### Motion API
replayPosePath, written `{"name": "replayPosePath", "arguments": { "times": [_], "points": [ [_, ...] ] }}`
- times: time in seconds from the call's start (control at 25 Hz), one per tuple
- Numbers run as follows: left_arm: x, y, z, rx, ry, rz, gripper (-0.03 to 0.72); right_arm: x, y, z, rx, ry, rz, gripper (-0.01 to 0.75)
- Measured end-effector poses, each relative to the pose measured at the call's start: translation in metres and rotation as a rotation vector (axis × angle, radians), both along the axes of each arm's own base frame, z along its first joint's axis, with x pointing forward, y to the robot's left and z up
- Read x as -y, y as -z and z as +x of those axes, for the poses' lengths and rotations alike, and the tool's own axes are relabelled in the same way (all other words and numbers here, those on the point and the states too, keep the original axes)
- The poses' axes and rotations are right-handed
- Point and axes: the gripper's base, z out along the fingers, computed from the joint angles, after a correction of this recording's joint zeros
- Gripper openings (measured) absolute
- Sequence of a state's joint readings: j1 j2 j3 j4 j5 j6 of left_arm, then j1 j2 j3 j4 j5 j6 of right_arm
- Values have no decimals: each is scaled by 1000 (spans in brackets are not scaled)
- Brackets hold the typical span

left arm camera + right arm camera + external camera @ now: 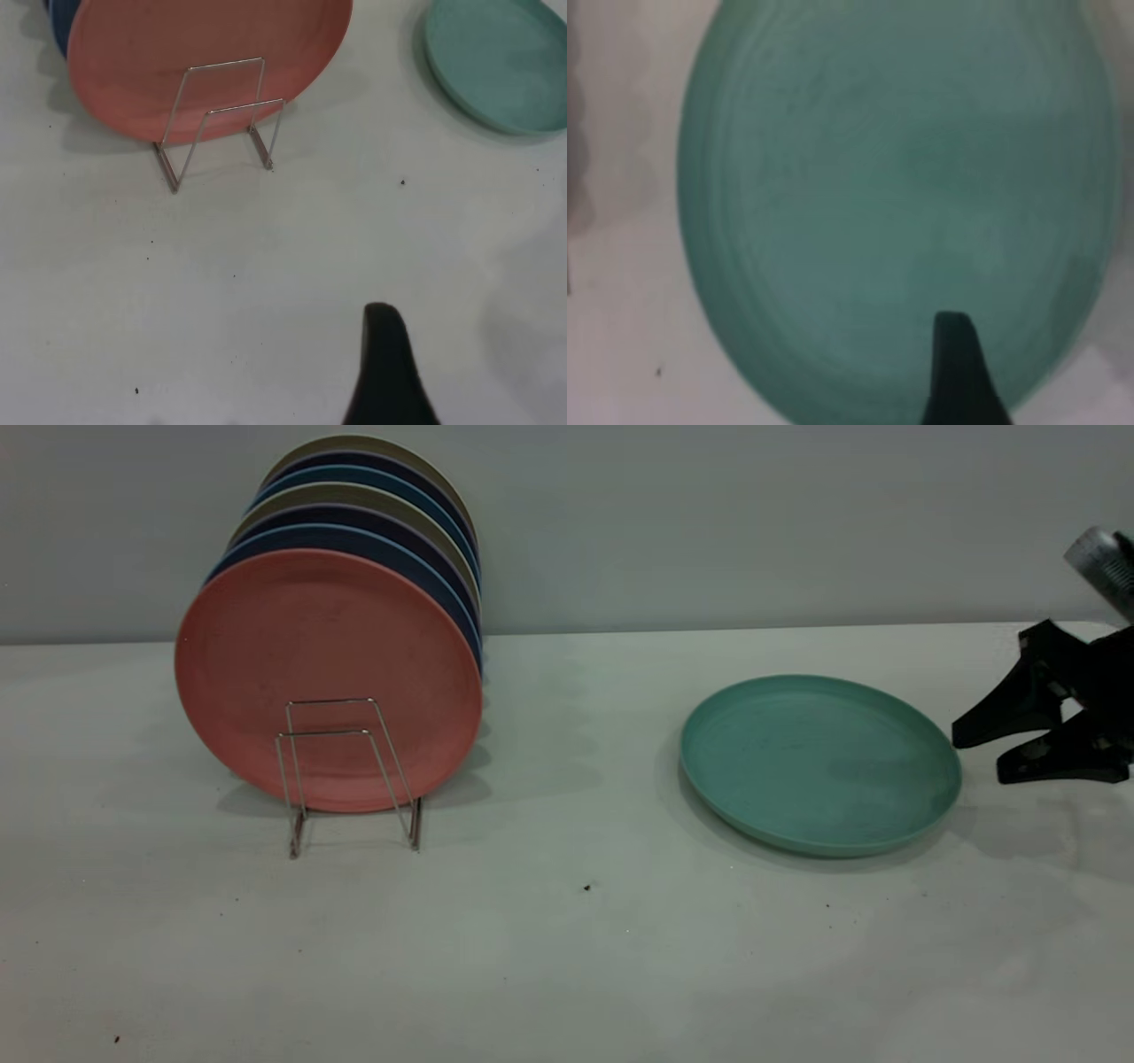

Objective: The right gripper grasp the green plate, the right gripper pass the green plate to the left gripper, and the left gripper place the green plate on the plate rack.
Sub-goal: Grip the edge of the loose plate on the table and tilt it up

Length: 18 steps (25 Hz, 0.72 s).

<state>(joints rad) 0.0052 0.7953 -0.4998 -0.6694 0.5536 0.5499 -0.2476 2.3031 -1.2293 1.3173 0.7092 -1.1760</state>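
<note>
The green plate (819,762) lies flat on the white table at the right. It also shows in the left wrist view (505,62) and fills the right wrist view (895,204). My right gripper (982,751), black with a silver cylinder above it, is open and empty, a little above the table just right of the plate's right rim. One of its fingers (957,372) shows over the plate's near rim. The plate rack (350,779), thin silver wire, stands at the left (221,115). My left gripper (387,376) shows only as a black tip above bare table in front of the rack.
A salmon-pink plate (328,677) stands upright in the rack, with several dark blue and olive plates (372,522) stacked behind it. Two wire loops stand bare in front of the pink plate. A grey wall (709,522) runs behind the table (567,957).
</note>
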Motion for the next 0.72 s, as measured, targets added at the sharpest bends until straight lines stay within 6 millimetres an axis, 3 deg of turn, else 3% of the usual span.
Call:
{"name": "replayPosePath", "arguments": {
  "times": [0.36,0.6,0.72],
  "points": [
    [0,0,0,1,0,1,532,1,25,20,-1,80,49,466],
    [0,0,0,4,-2,1,532,-18,35,27,-7,63,28,449],
    [0,0,0,5,-3,2,532,-28,37,28,-8,59,0,372]
  ]
}}
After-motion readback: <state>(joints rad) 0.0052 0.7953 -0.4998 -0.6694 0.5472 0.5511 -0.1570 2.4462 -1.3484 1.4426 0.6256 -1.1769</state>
